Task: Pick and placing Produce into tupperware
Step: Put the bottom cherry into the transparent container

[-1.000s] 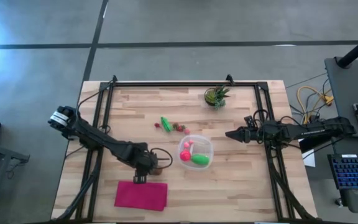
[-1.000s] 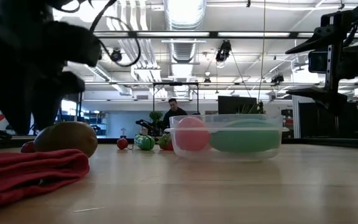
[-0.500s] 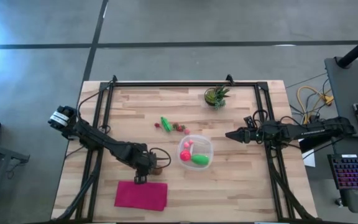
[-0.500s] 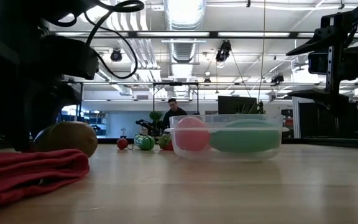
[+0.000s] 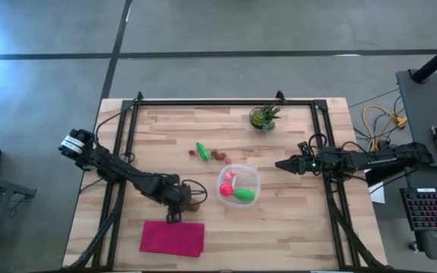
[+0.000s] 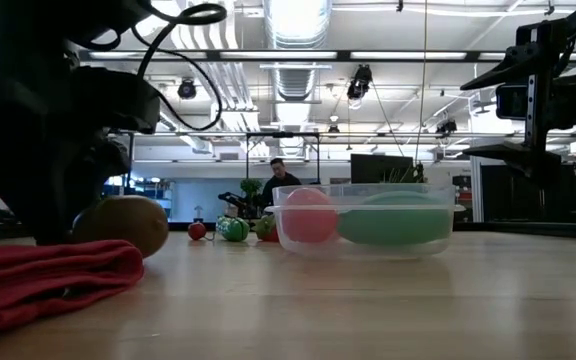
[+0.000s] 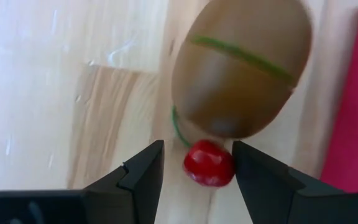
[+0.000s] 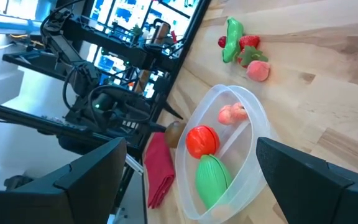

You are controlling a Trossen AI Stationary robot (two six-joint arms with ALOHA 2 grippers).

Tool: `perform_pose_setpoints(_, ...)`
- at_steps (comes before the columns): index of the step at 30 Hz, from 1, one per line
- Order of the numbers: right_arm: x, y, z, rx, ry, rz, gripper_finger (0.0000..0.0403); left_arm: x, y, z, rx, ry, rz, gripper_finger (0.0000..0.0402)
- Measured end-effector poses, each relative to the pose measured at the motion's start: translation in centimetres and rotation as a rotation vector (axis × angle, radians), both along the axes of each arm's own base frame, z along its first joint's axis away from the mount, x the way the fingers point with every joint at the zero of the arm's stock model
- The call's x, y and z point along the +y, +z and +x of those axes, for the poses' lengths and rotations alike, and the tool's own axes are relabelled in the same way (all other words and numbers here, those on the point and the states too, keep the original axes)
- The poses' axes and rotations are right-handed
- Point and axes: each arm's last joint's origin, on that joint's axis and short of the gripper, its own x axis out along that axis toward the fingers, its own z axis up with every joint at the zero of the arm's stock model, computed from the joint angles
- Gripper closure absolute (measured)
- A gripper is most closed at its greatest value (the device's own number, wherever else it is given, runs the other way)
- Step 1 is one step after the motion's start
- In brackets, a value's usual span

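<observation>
My left gripper point(image 5: 176, 209) is open and low over the table. In the left wrist view point(image 7: 197, 163) its fingers stand on either side of a small red round piece point(image 7: 209, 163), which lies on the table against a brown round piece point(image 7: 241, 68) point(image 5: 193, 204). Whether a finger touches the red piece I cannot tell. The clear tupperware point(image 5: 250, 176) point(image 6: 363, 235) holds a green oblong piece point(image 8: 211, 179), a red piece point(image 8: 202, 140) and a pink one point(image 8: 232, 113). My right gripper point(image 5: 278, 164) is open and empty, above the table to the right of the tupperware.
A green oblong piece point(image 5: 202, 149) and small red and pink pieces point(image 5: 218, 156) lie on the table beyond the tupperware. A magenta cloth point(image 5: 173, 236) lies near the front edge by my left gripper. A potted plant point(image 5: 264, 117) stands at the far edge. A person shows far behind point(image 6: 280, 178).
My left gripper has gone down toward the table over the small red piece beside the brown piece. In the low view it now hides the red piece, and the brown piece has shifted a little toward the table's right edge.
</observation>
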Motion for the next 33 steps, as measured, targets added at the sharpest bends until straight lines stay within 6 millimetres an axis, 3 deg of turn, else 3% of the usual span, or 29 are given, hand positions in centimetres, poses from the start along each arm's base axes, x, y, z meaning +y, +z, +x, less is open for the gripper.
perform_pose_setpoints(10,0.0,0.0,0.0,0.003,0.000,0.000,0.0051,0.2,-0.4,-0.3,0.011,0.007,0.030,0.0230)
perform_pose_setpoints(19,0.0,0.0,0.0,0.003,0.000,0.000,0.0051,0.2,-0.3,-0.3,0.006,0.009,0.035,0.0303)
perform_pose_setpoints(26,0.0,0.0,0.0,0.003,0.000,0.000,0.0051,0.1,0.3,-0.1,0.021,0.008,0.038,0.0311)
perform_pose_setpoints(29,0.0,0.0,0.0,0.003,0.000,0.000,0.0051,0.1,0.9,-0.1,0.056,0.007,0.054,0.0312)
perform_pose_setpoints(33,0.0,0.0,0.0,0.003,0.000,0.000,0.0051,0.1,3.4,0.3,0.058,-0.010,0.093,0.0312)
